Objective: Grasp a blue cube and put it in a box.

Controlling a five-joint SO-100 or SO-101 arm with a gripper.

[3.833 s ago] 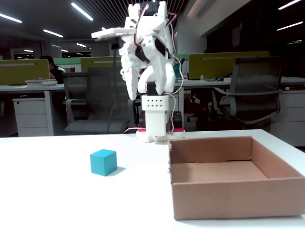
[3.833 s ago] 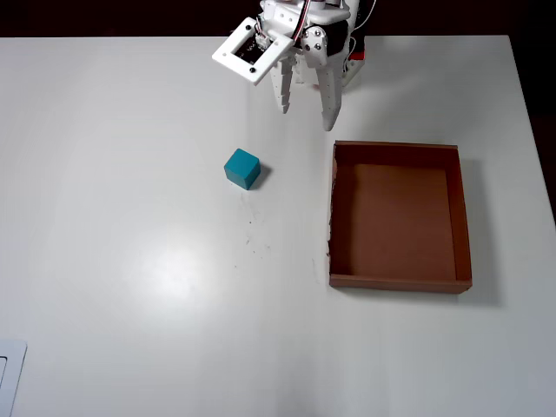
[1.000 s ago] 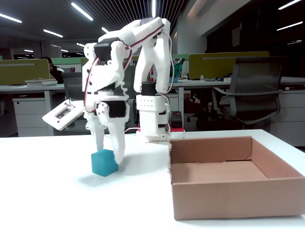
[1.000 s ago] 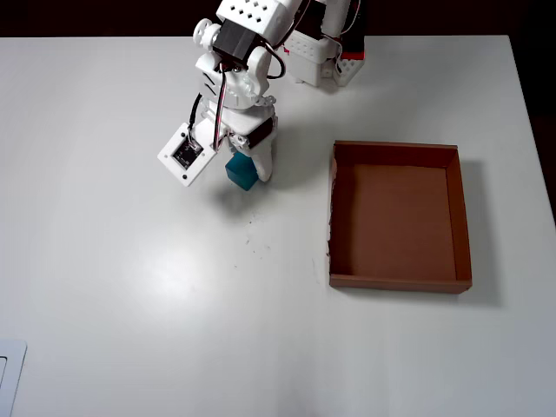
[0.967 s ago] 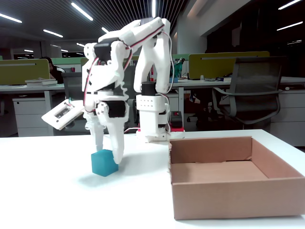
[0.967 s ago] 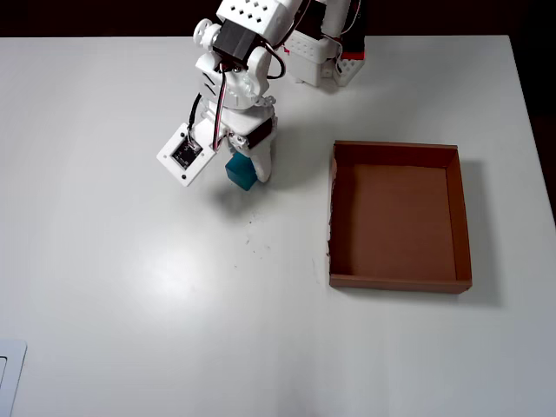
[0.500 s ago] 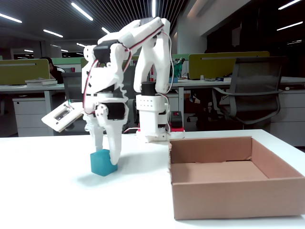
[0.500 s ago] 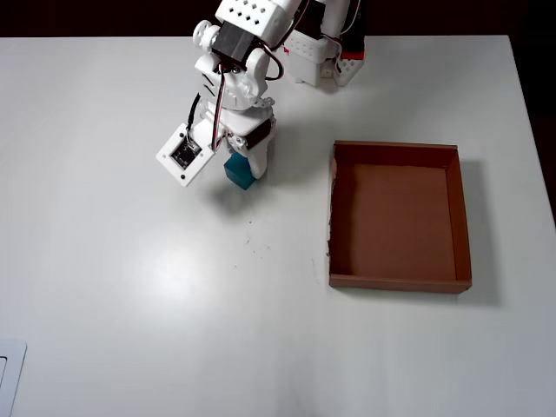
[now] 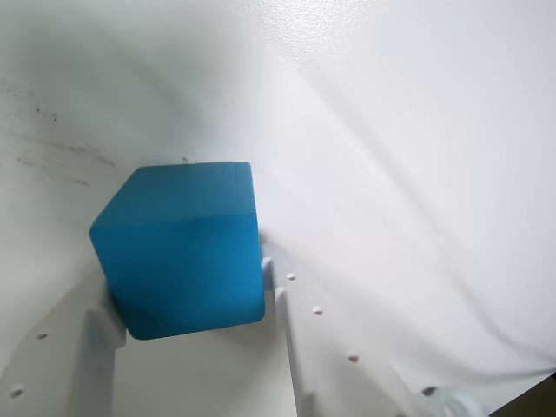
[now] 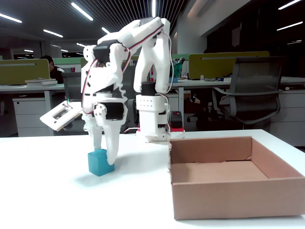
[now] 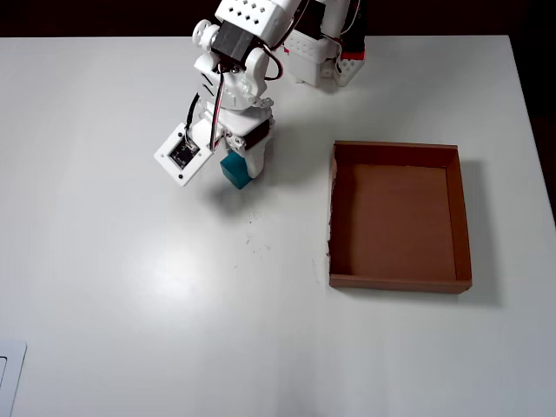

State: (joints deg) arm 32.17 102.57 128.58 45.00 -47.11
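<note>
The blue cube (image 9: 178,248) fills the middle of the wrist view, with a white finger pressed against each side face. In the fixed view the blue cube (image 10: 96,164) rests on the white table, and my gripper (image 10: 104,160) comes down on it from above, shut on it. From overhead, the blue cube (image 11: 232,174) is half hidden under the gripper (image 11: 238,168). The box (image 10: 224,198) is an open brown cardboard tray standing empty to the right; in the overhead view the box (image 11: 400,282) lies well to the right of the cube.
The arm's base (image 11: 323,54) stands at the table's far edge. A flat white object (image 11: 7,373) pokes in at the overhead view's bottom left corner. Office chairs and desks (image 10: 248,90) stand beyond the table.
The fingers have closed in on the cube over the last second. The cube has slid slightly to the left in the fixed view and turned a little.
</note>
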